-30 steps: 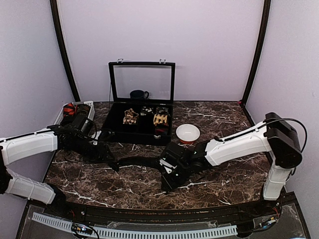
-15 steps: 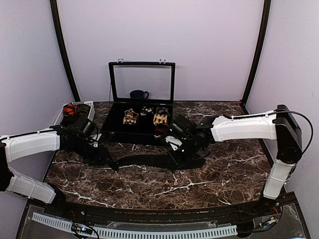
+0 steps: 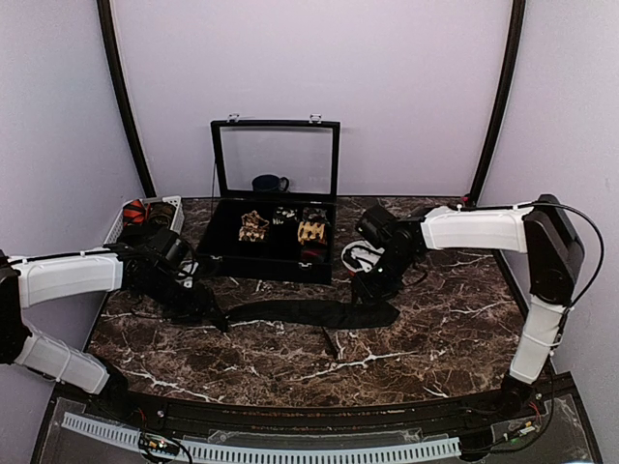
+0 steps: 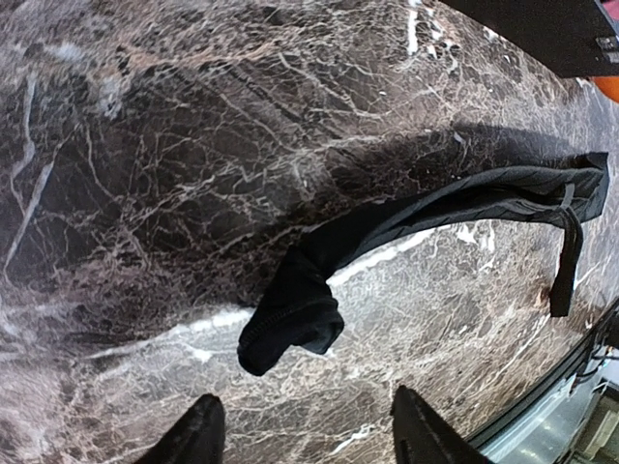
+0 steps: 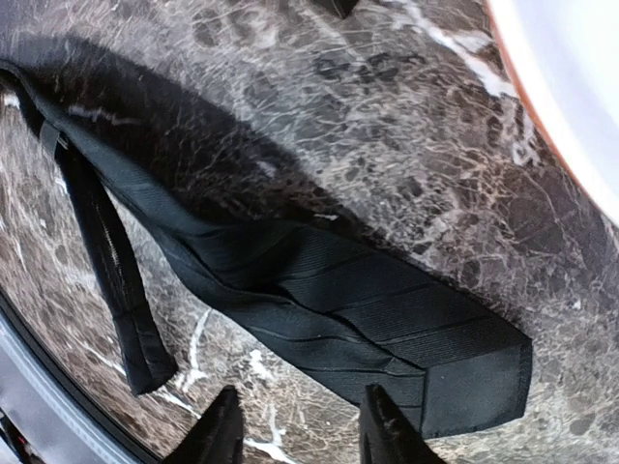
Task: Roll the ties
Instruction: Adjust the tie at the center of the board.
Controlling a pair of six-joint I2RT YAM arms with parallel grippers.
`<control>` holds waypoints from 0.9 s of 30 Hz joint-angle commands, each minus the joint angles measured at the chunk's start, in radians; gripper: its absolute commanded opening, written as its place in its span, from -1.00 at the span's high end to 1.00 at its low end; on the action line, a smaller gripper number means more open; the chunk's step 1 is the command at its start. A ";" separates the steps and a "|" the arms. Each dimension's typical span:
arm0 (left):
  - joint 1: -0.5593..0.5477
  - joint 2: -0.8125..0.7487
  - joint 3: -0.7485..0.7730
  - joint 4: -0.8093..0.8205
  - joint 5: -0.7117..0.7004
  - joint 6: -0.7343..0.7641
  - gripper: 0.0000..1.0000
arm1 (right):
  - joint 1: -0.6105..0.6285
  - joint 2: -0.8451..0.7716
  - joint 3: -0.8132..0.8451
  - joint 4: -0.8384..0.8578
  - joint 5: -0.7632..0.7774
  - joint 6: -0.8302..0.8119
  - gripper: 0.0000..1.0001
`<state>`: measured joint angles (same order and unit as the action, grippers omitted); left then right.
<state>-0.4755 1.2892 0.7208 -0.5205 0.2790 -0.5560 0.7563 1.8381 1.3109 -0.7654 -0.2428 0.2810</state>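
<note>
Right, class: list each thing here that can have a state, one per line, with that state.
black tie: unrolled, lying stretched across the table.
case: lid up, open.
ties in the case: rolled.
left gripper: open, empty.
right gripper: open, empty, above the tie's wide end.

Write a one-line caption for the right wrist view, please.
Open right end effector hovering over the black tie, which lies on the marble table near a white bowl.
</note>
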 commanded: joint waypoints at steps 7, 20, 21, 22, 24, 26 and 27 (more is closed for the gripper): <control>-0.081 -0.031 -0.040 0.109 -0.082 -0.140 -0.37 | 0.039 -0.079 -0.084 0.163 -0.088 0.069 -0.08; -0.133 0.101 0.007 0.064 -0.277 -0.147 -0.04 | 0.015 0.079 -0.110 0.222 0.018 0.075 0.04; -0.134 0.110 0.016 0.049 -0.288 -0.135 0.02 | 0.011 0.079 -0.122 0.225 0.019 0.073 0.04; -0.134 0.124 0.022 0.042 -0.292 -0.117 0.10 | 0.008 0.081 -0.134 0.228 0.019 0.071 0.05; -0.133 0.150 0.031 0.039 -0.293 -0.083 0.25 | 0.003 0.081 -0.150 0.225 0.020 0.065 0.05; -0.133 0.183 0.049 0.024 -0.293 -0.049 0.36 | 0.002 0.075 -0.178 0.216 0.027 0.059 0.06; -0.133 0.196 0.057 0.018 -0.291 -0.029 0.43 | 0.000 0.065 -0.197 0.212 0.028 0.056 0.07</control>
<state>-0.6090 1.4425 0.7395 -0.4446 0.0189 -0.6674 0.7643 1.8915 1.1957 -0.5140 -0.2451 0.3496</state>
